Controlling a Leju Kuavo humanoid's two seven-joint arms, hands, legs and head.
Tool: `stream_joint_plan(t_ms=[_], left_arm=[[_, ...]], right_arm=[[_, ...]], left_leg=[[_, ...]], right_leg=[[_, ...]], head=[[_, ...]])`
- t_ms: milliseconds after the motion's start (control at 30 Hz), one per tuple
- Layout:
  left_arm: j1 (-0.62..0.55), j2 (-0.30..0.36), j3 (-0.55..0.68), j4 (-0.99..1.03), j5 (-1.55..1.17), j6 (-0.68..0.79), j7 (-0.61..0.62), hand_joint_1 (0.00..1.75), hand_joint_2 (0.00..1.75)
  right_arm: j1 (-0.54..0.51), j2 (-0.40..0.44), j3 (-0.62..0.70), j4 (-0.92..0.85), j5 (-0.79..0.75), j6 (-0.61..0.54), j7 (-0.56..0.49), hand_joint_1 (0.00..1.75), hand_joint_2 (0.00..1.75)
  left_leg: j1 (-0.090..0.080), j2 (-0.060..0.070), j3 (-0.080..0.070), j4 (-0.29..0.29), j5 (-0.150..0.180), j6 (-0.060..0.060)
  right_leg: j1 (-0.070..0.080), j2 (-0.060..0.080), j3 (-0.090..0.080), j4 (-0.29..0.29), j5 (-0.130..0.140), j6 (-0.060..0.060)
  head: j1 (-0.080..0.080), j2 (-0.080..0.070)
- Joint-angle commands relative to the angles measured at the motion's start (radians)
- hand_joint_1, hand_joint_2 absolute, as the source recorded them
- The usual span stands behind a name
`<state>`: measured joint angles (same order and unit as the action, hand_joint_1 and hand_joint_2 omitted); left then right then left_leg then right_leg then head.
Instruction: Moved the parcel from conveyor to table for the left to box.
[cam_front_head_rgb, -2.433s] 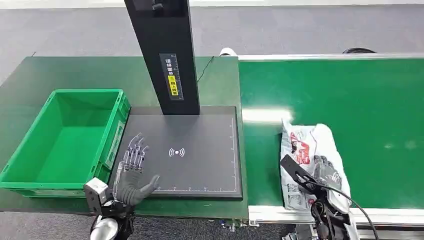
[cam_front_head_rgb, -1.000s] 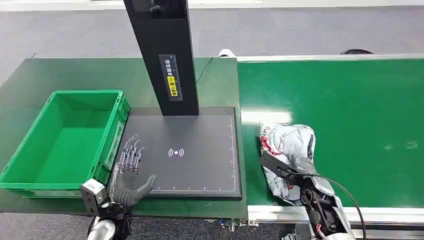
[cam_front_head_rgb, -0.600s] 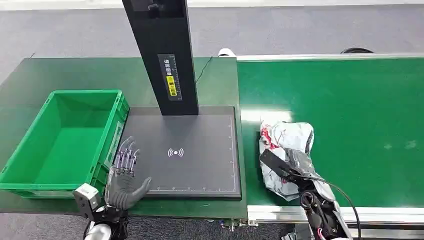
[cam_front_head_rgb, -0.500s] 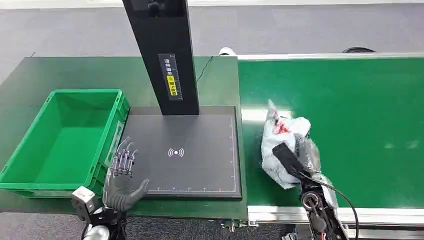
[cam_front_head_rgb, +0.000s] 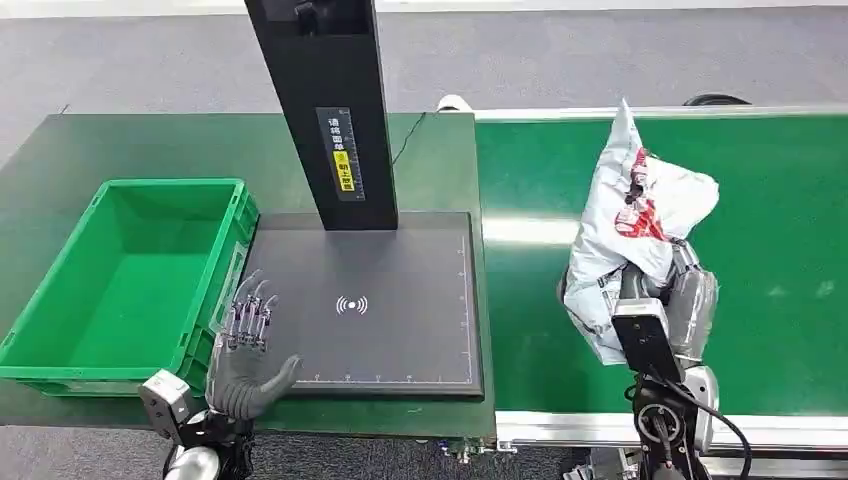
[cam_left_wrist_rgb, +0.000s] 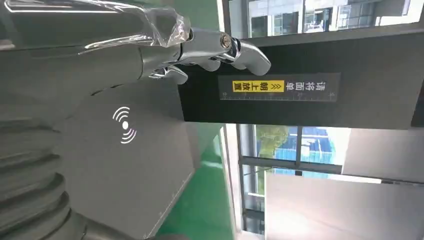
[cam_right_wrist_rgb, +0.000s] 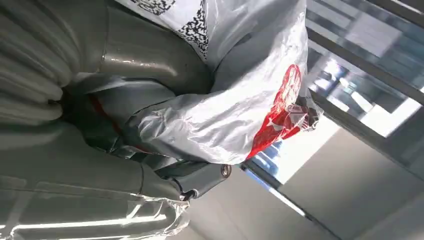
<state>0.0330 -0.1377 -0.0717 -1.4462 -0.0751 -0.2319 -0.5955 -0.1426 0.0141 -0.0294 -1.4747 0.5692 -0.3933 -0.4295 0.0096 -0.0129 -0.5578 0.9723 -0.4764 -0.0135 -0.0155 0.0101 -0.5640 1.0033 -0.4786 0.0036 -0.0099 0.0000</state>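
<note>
The parcel (cam_front_head_rgb: 632, 225) is a crumpled white plastic bag with red print. My right hand (cam_front_head_rgb: 672, 300) grips it and holds it up above the green conveyor belt (cam_front_head_rgb: 780, 220), near the belt's left end. In the right wrist view the parcel (cam_right_wrist_rgb: 240, 110) bulges out between the thumb and fingers (cam_right_wrist_rgb: 200, 177). My left hand (cam_front_head_rgb: 245, 350) is held open, fingers spread, above the front left corner of the black scanning pad (cam_front_head_rgb: 400, 290) on the table. The left wrist view shows the left hand's fingers (cam_left_wrist_rgb: 220, 50) stretched over the pad (cam_left_wrist_rgb: 140, 165).
An empty green crate (cam_front_head_rgb: 130, 280) stands on the dark green table (cam_front_head_rgb: 150, 145) left of the pad. A black post (cam_front_head_rgb: 325, 110) with a yellow label rises from the pad's back edge. The conveyor's white rail (cam_front_head_rgb: 560, 425) runs along the front.
My right hand has closed on the parcel and lifted it off the belt, raising it upright. The left hand has stayed by the pad's front left corner.
</note>
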Motion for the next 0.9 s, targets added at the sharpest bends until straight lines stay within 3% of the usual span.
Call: stream_joint_plan(t_ms=[33, 167, 233, 333, 500, 600, 900], left_arm=[[-0.025, 0.011, -0.01, 0.043, 0.003, -0.007, 0.003, 0.0, 1.75], [-0.024, 0.011, -0.012, 0.043, 0.008, -0.003, -0.007, 0.0, 1.75], [-0.031, 0.016, -0.018, 0.047, 0.008, 0.003, -0.023, 0.0, 1.75], [-0.044, 0.025, -0.027, 0.056, 0.002, 0.009, -0.031, 0.0, 1.75], [-0.06, 0.043, -0.044, 0.087, 0.018, 0.007, -0.042, 0.0, 1.75], [-0.078, 0.049, -0.059, 0.111, 0.025, 0.005, -0.046, 0.0, 1.75], [-0.075, 0.039, -0.051, 0.097, 0.036, 0.02, -0.035, 0.0, 1.75]], right_arm=[[-0.024, 0.037, -0.021, -0.085, -0.046, -0.056, -0.058, 1.75, 1.75], [-0.047, 0.016, 0.041, -0.075, -0.058, 0.015, -0.059, 1.75, 1.75], [-0.098, -0.025, 0.155, 0.016, 0.017, 0.167, -0.008, 1.75, 1.75], [-0.201, -0.044, 0.317, 0.191, 0.148, 0.268, 0.004, 1.75, 1.75], [-0.341, -0.013, 0.516, 0.463, 0.229, 0.398, 0.037, 1.75, 1.75], [-0.364, 0.013, 0.566, 0.548, 0.113, 0.566, -0.025, 1.75, 1.75], [-0.471, 0.027, 0.727, 0.656, 0.049, 0.655, -0.021, 1.75, 1.75]], left_leg=[[0.0, 0.001, 0.0, 0.0, 0.0, 0.0], [0.0, 0.001, 0.0, 0.0, 0.0, 0.0], [0.0, 0.003, 0.0, 0.0, 0.0, 0.001], [0.0, 0.007, 0.0, -0.001, 0.0, 0.0], [0.001, 0.009, 0.003, -0.002, 0.001, 0.0], [0.001, 0.007, 0.003, -0.002, 0.001, 0.0], [0.0, 0.005, 0.0, 0.0, 0.001, 0.001]], right_leg=[[0.0, 0.0, 0.0, 0.0, 0.0, -0.001], [0.0, 0.0, 0.0, 0.0, 0.0, 0.0], [0.0, 0.002, 0.0, 0.0, 0.001, 0.0], [0.0, 0.006, -0.001, 0.0, 0.002, 0.0], [0.001, 0.008, 0.001, -0.001, 0.003, -0.001], [0.001, 0.006, 0.001, -0.001, 0.002, -0.001], [0.001, 0.003, 0.0, 0.0, 0.001, -0.001]], head=[[0.0, 0.0], [0.0, 0.0], [0.0, 0.0], [0.0, 0.0], [0.0, 0.0], [0.0, 0.0], [0.001, 0.0]])
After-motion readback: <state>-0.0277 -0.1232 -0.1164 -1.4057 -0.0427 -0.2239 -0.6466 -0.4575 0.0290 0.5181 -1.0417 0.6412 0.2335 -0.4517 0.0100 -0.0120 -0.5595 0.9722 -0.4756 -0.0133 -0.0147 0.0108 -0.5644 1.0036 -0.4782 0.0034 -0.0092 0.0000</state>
